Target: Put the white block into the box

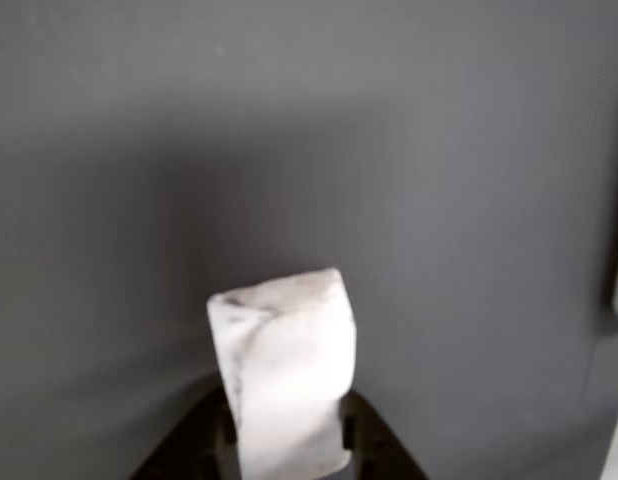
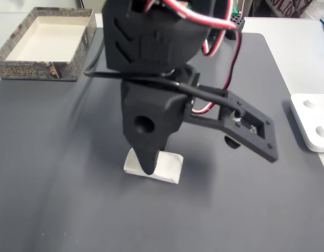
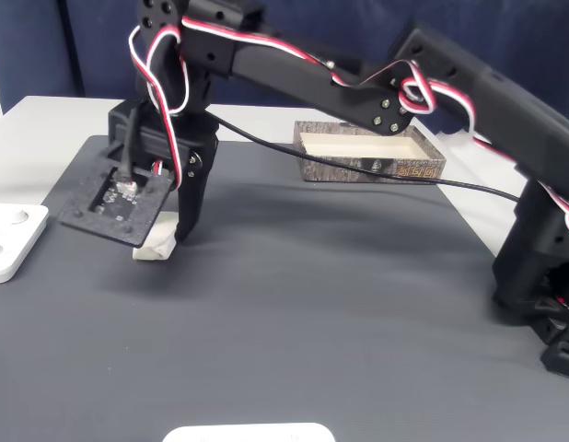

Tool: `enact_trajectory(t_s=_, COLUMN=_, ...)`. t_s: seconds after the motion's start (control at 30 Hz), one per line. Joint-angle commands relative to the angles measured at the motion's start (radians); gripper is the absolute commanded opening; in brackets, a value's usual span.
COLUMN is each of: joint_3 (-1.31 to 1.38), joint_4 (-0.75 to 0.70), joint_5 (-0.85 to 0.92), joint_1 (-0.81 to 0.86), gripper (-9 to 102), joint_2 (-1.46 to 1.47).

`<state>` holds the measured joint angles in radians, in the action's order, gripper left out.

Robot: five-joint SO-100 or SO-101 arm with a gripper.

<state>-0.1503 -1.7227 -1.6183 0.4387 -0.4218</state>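
Fixed view from the front: box sits top left, on the far left corner of the dark mat, pale cream inside, nothing in it. Centre: black arm reaches down, gripper tip right over the white block, which is held just off the mat, well apart from the box. Right edge: flat white device on the table just beside the mat.

Fixed view from the side: white device far left, then gripper down at the white block near the mat's left edge; block half hidden behind the black wrist plate. Box further right and back, arm base at right.

Other view, close up: white block stands between the two black jaws at the bottom edge, jaws hugging both its sides, clamped on it. Grey mat behind.
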Motion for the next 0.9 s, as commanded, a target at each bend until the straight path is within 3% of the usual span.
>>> enact_trajectory(t_s=0.0, joint_3=-0.015, joint_4=-0.006, joint_5=0.020, joint_1=-0.026, gripper=-2, joint_2=-0.192)
enact_trajectory(t_s=0.37, joint_3=-0.147, joint_4=-0.011, joint_5=0.137, joint_1=0.002, gripper=-2, joint_2=-0.362)
enact_trajectory(t_s=0.87, joint_3=-0.574, joint_4=-0.012, joint_5=0.746, joint_1=0.049, gripper=-2, joint_2=-0.686)
